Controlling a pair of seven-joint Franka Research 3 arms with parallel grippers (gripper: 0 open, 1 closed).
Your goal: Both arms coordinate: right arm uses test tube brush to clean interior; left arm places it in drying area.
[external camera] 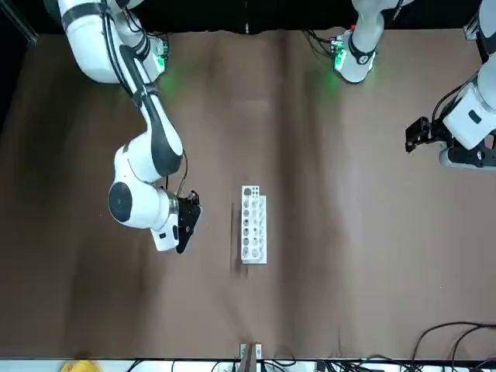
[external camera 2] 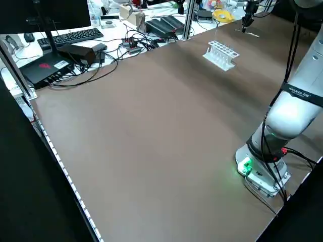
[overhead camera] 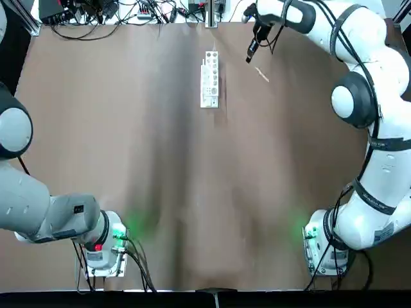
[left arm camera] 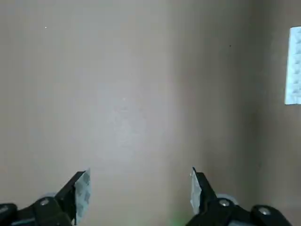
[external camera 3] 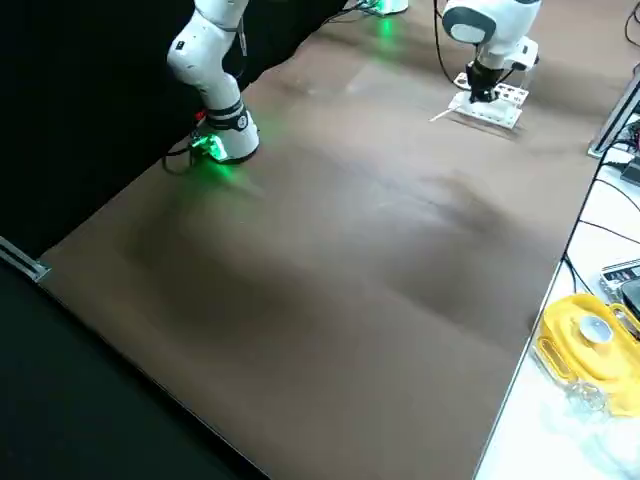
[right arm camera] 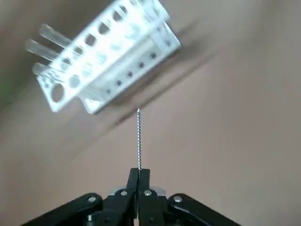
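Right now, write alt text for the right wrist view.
The right arm's black gripper is shut on a thin twisted-wire test tube brush that points toward a white plastic rack with round holes, holding clear tubes, on a brown table.

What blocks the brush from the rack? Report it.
Nothing visible. The right pincer is shut on the brush, and only bare table shows between its tip and the rack.
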